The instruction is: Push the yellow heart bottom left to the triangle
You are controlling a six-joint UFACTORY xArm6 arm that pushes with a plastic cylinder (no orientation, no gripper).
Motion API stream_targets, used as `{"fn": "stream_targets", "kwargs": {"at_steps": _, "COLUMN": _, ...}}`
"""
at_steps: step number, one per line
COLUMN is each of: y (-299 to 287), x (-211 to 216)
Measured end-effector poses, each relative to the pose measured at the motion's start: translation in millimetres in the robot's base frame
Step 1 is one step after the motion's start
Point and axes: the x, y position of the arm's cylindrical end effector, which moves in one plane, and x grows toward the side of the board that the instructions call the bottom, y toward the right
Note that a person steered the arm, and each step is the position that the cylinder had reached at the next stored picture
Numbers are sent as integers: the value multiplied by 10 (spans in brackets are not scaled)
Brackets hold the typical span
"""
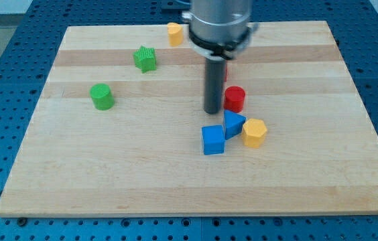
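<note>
My tip (212,111) has no fingers and sits just left of the red cylinder block (234,99). The yellow hexagon block (254,132) lies right of middle on the wooden board (108,174), touching the blue triangle block (234,123).

Red block (174,33) partly hidden behind arm (220,23); arm cut off at top.

Pale wooden board (108,174), blue perforated table (1,100) beneath

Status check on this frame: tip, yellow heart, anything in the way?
My tip down, just left of red cylinder. Yellow heart at top edge, untouched. Blue triangle wedged between blue cube and yellow hexagon.
</note>
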Motion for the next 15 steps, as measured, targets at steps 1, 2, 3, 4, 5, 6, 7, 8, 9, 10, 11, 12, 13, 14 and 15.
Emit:
{"fn": "stream_targets", "kwargs": {"at_steps": 1, "y": -598, "x": 282}}
{"fn": "stream_targets", "kwargs": {"at_steps": 2, "y": -479, "x": 805}}
{"fn": "stream_targets", "kwargs": {"at_steps": 3, "y": 69, "x": 828}}
{"fn": "stream_targets", "kwargs": {"at_steps": 4, "y": 225, "x": 594}}
{"fn": "stream_targets", "kwargs": {"at_steps": 5, "y": -144, "x": -129}}
{"fn": "stream_targets", "kwargs": {"at_steps": 6, "y": -149, "x": -828}}
{"fn": "stream_targets", "kwargs": {"at_steps": 7, "y": -145, "x": -1508}}
{"fn": "stream_targets", "kwargs": {"at_steps": 8, "y": 30, "x": -1998}}
{"fn": "stream_targets", "kwargs": {"at_steps": 9, "y": -414, "x": -2302}}
{"fn": "stream_targets", "kwargs": {"at_steps": 10, "y": -1073, "x": -1930}}
{"fn": "stream_targets", "kwargs": {"at_steps": 11, "y": -1049, "x": -1410}}
{"fn": "stream_targets", "kwargs": {"at_steps": 12, "y": -1048, "x": -1755}}
{"fn": "stream_targets", "kwargs": {"at_steps": 13, "y": -1174, "x": -2179}}
{"fn": "stream_targets", "kwargs": {"at_steps": 14, "y": -728, "x": -1991}}
{"fn": "stream_targets", "kwargs": {"at_steps": 15, "y": -561, "x": -1063}}
